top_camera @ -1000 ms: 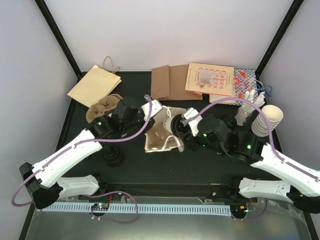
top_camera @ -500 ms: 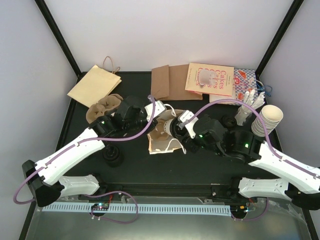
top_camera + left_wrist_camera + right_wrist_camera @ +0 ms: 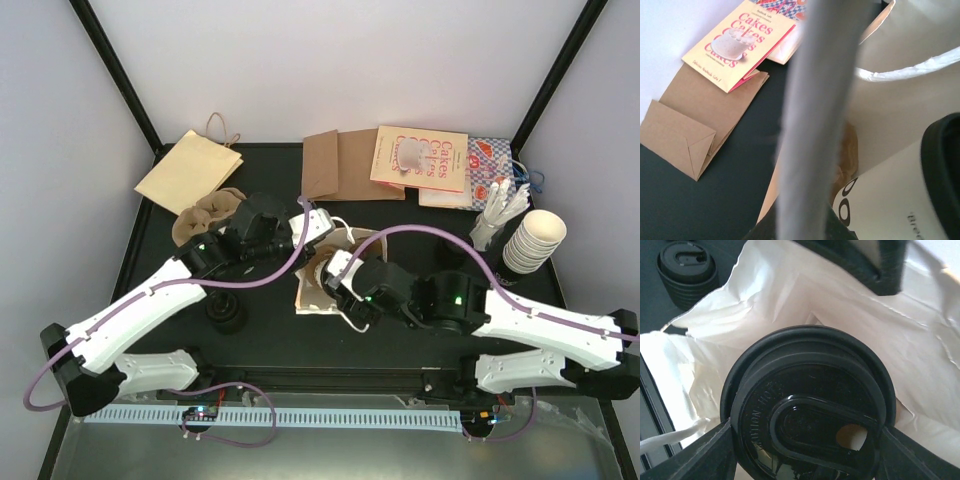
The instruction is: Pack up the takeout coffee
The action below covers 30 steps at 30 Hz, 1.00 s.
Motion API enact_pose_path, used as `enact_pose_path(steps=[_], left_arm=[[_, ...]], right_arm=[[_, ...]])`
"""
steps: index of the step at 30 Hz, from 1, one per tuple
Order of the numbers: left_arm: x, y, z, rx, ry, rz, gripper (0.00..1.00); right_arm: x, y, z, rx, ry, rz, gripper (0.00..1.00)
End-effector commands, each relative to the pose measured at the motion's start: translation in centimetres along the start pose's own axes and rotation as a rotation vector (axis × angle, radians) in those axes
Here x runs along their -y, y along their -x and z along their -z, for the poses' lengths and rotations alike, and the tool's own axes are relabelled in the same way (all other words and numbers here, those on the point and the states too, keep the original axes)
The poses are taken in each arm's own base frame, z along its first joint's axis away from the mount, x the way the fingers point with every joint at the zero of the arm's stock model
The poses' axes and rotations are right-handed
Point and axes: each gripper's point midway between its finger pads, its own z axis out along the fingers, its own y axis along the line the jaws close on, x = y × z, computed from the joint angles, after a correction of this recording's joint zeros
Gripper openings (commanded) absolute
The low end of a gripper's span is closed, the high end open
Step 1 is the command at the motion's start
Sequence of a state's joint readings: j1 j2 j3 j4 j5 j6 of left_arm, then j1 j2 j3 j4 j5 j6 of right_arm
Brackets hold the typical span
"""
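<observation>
I see my right end effector clamped on the takeout coffee, its axis pointing base-first into the paper bag; I can't tell the left end effector's grip.

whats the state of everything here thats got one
takeout coffee: lidded, gripped at the bag's mouth
paper bag: mouth open, handle pinched
left gripper: shut on the paper bag's handle
right gripper: shut on the takeout coffee
spare lids: stacked
white cups: nested, lidless
brown bags: folded flat
Cakes book: closed
</observation>
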State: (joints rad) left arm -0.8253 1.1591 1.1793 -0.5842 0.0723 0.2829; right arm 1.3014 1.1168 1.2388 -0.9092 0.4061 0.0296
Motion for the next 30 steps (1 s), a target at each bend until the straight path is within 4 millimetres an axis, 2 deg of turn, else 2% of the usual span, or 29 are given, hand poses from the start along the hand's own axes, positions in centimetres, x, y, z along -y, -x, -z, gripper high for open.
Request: enact_pose_path(steps=[1, 8, 14, 23, 28, 30], left_arm=[[1.1, 1.5, 1.8, 0.081, -0.053, -0.080, 0.02], [3.0, 0.8, 2.8, 0.109, -0.121, -0.117, 0.02], [4.4, 0.0, 2.9, 0.090, -0.169, -0.112, 0.01], [6.6, -1.0, 3.0, 0.053, -0.248, -0.090, 0.02], [7.7, -0.9, 3.4, 0.055, -0.292, -0.069, 0.05], [8.0, -0.9, 3.6, 0.052, -0.304, -0.057, 0.11]], right_arm=[[-0.4, 0.2, -0.9, 0.002, -0.082, 0.086, 0.68], [-2.2, -0.7, -2.4, 0.009, -0.093, 0.165, 0.66], [-3.6, -1.8, -3.3, 0.036, -0.060, 0.227, 0.65], [-5.2, -4.5, -4.5, 0.024, -0.121, 0.369, 0.66], [-5.6, -5.1, -4.9, 0.021, -0.149, 0.418, 0.66], [-5.6, -5.2, -4.8, 0.025, -0.158, 0.425, 0.66]])
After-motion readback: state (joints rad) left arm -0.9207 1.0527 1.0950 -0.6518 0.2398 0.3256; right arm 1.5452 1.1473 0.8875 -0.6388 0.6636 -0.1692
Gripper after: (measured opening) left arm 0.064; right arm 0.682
